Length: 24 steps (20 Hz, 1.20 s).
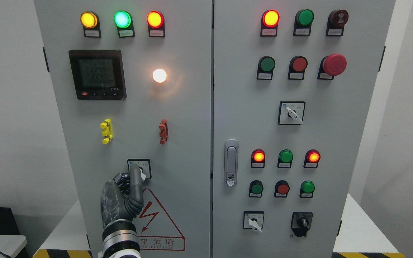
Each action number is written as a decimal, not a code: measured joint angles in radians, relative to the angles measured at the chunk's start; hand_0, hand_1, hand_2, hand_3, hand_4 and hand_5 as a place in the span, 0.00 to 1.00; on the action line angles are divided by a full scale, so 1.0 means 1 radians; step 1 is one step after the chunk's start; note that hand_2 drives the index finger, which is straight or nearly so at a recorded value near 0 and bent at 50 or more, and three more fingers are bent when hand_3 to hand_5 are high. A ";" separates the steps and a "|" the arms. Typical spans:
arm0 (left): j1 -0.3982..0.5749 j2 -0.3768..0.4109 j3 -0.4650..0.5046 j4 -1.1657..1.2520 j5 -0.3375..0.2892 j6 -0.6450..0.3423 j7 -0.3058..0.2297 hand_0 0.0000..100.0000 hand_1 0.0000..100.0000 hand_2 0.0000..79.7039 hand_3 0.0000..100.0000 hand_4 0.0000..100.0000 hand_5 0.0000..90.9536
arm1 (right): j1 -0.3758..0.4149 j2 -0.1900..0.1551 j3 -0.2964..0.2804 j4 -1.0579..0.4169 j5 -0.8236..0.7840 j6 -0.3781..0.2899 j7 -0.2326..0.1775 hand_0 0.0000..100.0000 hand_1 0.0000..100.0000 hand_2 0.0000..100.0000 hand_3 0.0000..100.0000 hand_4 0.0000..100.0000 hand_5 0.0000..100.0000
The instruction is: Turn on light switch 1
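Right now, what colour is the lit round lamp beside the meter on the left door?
Warm white, glowing, in the head view: the lamp right of the meter.

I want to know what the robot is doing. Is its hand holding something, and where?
The left hand pinches nothing whole: its grey fingers reach the white knob of the small square rotary switch. Whether they grip it cannot be told.

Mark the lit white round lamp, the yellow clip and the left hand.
lit white round lamp [159, 75], head view, centre of the glowing lens
yellow clip [106, 131], head view, middle of its body
left hand [124, 199], head view, back of the hand
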 measured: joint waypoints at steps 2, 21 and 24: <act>0.000 0.000 0.000 -0.001 0.000 -0.001 -0.001 0.25 0.15 0.69 0.84 0.85 0.92 | 0.000 0.000 0.000 0.000 0.000 0.000 0.000 0.12 0.39 0.00 0.00 0.00 0.00; 0.068 -0.002 0.010 -0.018 -0.002 -0.068 -0.045 0.23 0.16 0.69 0.84 0.85 0.91 | 0.000 0.000 0.000 0.000 0.000 0.000 0.000 0.12 0.39 0.00 0.00 0.00 0.00; 0.106 -0.002 0.012 -0.030 -0.005 -0.111 -0.057 0.23 0.17 0.69 0.84 0.85 0.91 | 0.000 0.000 0.000 0.000 0.000 0.000 0.000 0.12 0.39 0.00 0.00 0.00 0.00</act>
